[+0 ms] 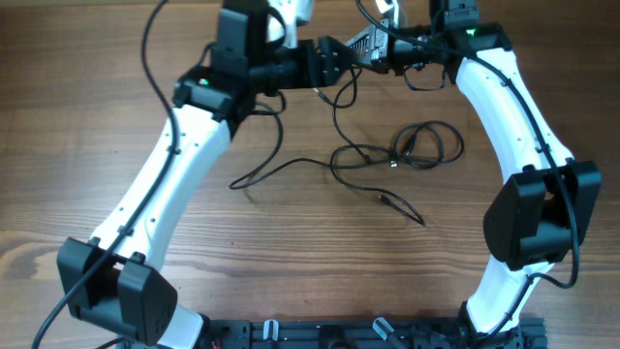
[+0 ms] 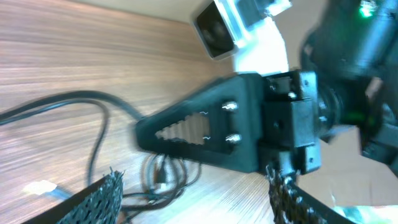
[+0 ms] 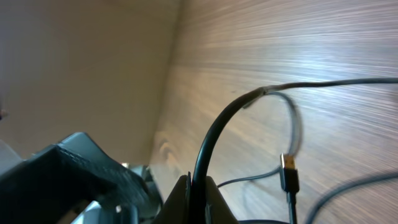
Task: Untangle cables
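At the far edge, right gripper (image 3: 198, 190) pinches a thin black cord (image 3: 217, 130), left gripper (image 2: 198, 198) gapes wide; black cable coil (image 1: 424, 145) seemingly knotted.

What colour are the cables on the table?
Black; the cables show best in the overhead view, against the wooden table.

Robotics lab or test bench, not domestic. Evidence: two white-and-black arms, left arm (image 1: 160, 184) and right arm (image 1: 509, 107), rising from black rail (image 1: 339, 334) at tabletop (image 1: 291, 252) edge. Green status light (image 1: 472, 32) on wrist. Small camera (image 2: 217, 28) mounted on wrist. Thin black cables (image 1: 407, 145) loose on wood grain. Plain beige surface (image 3: 81, 62) beyond tabletop edge.
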